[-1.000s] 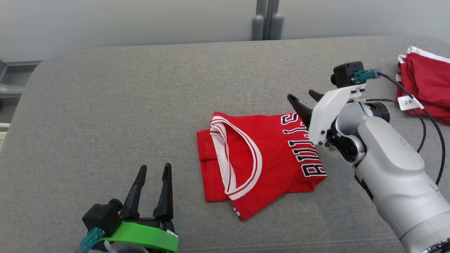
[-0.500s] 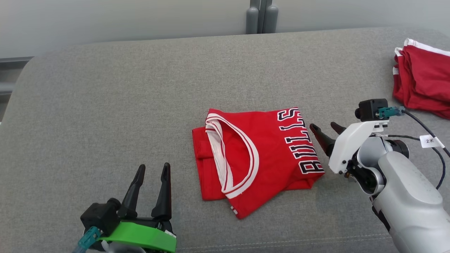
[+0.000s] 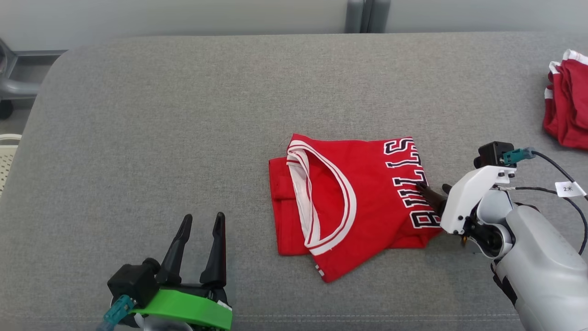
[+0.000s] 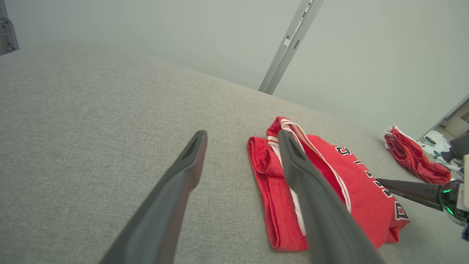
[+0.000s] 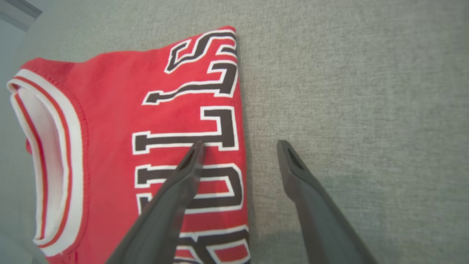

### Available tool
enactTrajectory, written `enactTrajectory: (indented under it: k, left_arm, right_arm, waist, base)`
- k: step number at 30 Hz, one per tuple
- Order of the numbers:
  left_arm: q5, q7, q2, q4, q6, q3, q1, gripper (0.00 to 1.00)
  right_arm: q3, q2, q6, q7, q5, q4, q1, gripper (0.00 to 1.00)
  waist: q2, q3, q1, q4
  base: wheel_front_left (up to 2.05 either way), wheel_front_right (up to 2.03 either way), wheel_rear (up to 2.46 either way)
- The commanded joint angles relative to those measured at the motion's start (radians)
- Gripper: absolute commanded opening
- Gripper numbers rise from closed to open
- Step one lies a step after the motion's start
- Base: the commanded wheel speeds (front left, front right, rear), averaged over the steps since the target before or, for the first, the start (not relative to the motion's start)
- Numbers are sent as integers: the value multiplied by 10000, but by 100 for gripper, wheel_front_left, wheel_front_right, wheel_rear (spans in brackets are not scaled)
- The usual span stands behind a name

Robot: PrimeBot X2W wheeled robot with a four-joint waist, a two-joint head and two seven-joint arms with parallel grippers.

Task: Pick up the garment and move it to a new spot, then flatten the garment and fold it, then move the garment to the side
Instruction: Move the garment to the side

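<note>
Soft grey surface (image 3: 138, 115) spreads wide under everything. Folded red jersey (image 3: 349, 202) lies flat on it, lettered edge toward right arm. Another red pile (image 3: 567, 101) sits well right of jersey, apart. At jersey's lettered edge, right tool (image 3: 432, 186) stands with fingers apart, straddling edge: one finger over lettering, other over bare cloth just beside jersey. Well left of jersey, left tool (image 3: 204, 216) is spread and empty.

Risk — closing here likely pinches top layer only, so fold opens when jersey is dragged sideways. Lower fingertip could also snag surface cover.
</note>
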Motion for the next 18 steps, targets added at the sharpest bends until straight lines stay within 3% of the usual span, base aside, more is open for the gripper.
enactTrajectory:
  k: [1,10,11,12,13,14,15,18]
  left_arm:
    - [-30,-35,57,41,9,17,-124,100]
    - [-58,-92,63,117,-31,-28,-273,100]
    - [-62,-102,60,127,-35,-34,-289,100]
    - [-69,-111,56,135,-29,-29,-302,100]
    - [-78,-116,50,142,-29,-30,-311,100]
    - [-85,-126,46,153,-29,-28,-326,100]
    - [-85,-121,42,162,-25,-23,-340,100]
    - [-83,-157,34,191,-2,7,-345,100]
  right_arm:
    - [-13,11,-11,211,217,112,-116,100]
    - [348,-110,-11,932,826,447,-495,100]
    - [411,-121,-11,998,874,476,-532,60]
    - [500,-136,-11,1045,906,473,-557,33]
    - [599,-165,-11,1073,947,456,-558,21]
    - [674,-201,-11,1061,989,432,-570,21]
    - [736,-220,-11,1043,1038,412,-586,0]
    - [918,-351,-9,971,1203,240,-670,0]
  waist:
    - [0,122,0,176]
    - [0,388,0,569]
    - [0,408,0,602]
    - [0,422,0,627]
    - [0,434,0,653]
    - [0,443,0,673]
    - [0,446,0,686]
    - [0,425,0,676]
  base:
    - [0,0,0]
    - [0,0,0]
    - [0,0,0]
    - [0,0,0]
    - [0,0,0]
    - [0,0,0]
    - [0,0,0]
    - [0,0,0]
